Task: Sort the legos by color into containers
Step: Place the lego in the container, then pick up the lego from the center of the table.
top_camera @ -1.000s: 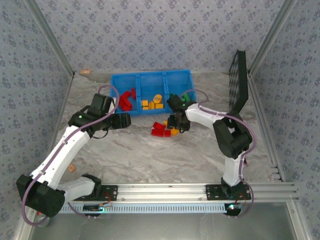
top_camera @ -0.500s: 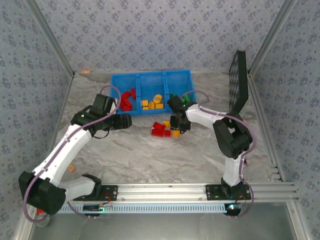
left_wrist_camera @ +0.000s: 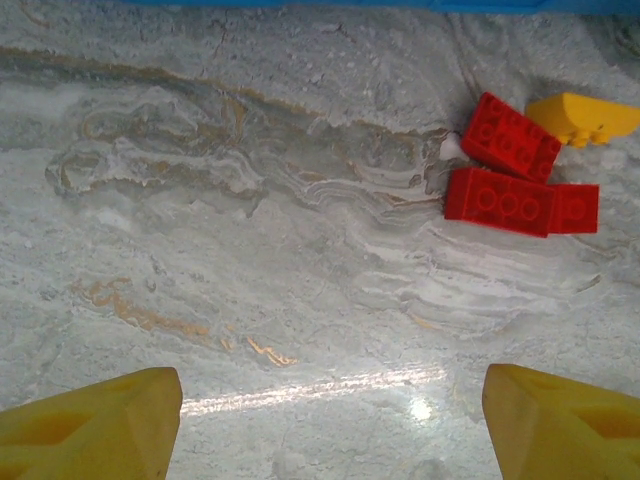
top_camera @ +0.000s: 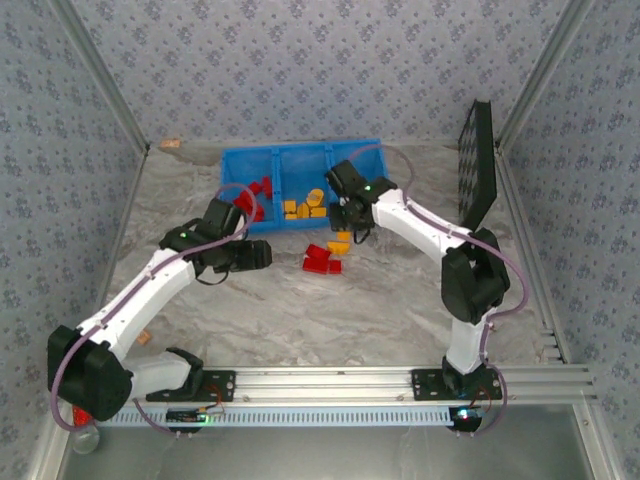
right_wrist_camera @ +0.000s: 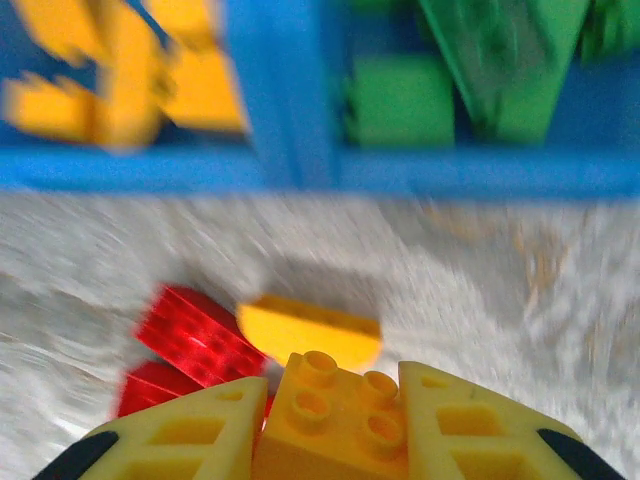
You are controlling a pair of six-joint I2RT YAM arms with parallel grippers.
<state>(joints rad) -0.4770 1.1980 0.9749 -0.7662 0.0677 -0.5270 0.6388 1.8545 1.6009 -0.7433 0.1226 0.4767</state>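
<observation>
We're mid carry: the right end effector (right_wrist_camera: 328, 425) is clamped on a yellow-orange lego (right_wrist_camera: 330, 400), studs up, just short of the containers' (right_wrist_camera: 280, 170) front wall, w/ yellow pieces left of the divider and green ones right of it. Next move, as we judge it: shift left over the middle bin (top_camera: 300, 170), then let go. The left end effector (left_wrist_camera: 330, 420) hangs wide & empty over the counter (left_wrist_camera: 250, 250), near three red legos (left_wrist_camera: 500, 200) and a yellow wedge (left_wrist_camera: 585, 115); prob. a red goes to the left bin (top_camera: 248, 165) next.
</observation>
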